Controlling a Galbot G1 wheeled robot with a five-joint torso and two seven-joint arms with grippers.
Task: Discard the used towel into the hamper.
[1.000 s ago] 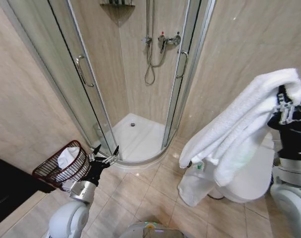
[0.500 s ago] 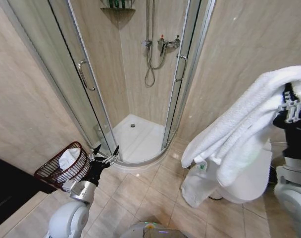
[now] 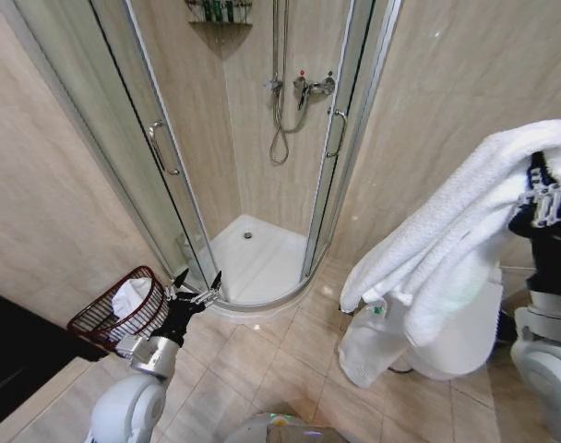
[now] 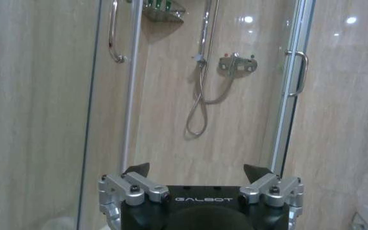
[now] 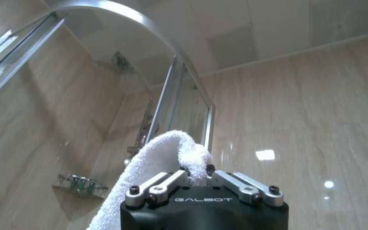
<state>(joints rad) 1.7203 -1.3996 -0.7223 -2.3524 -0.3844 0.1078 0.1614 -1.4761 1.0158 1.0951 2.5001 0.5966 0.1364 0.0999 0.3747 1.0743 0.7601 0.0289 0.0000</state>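
Camera tilted up; towel point(image 3: 447, 240) stays gripped.

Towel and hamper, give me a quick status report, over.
Right gripper shut on towel, held high. Left gripper open, low beside hamper. Hamper holds something white. Nothing in the way.

Left gripper point(image 3: 196, 283) low, fingers apart, right gripper point(image 3: 545, 189) raised (clamped)

You face a corner shower enclosure point(image 3: 262, 166) with curved glass doors and chrome handles, and a white shower tray point(image 3: 255, 260). Beige marbled panels cover the walls. A mixer valve point(image 3: 313, 85) with hose hangs inside. Beige floor tiles point(image 3: 262, 369) show glare.
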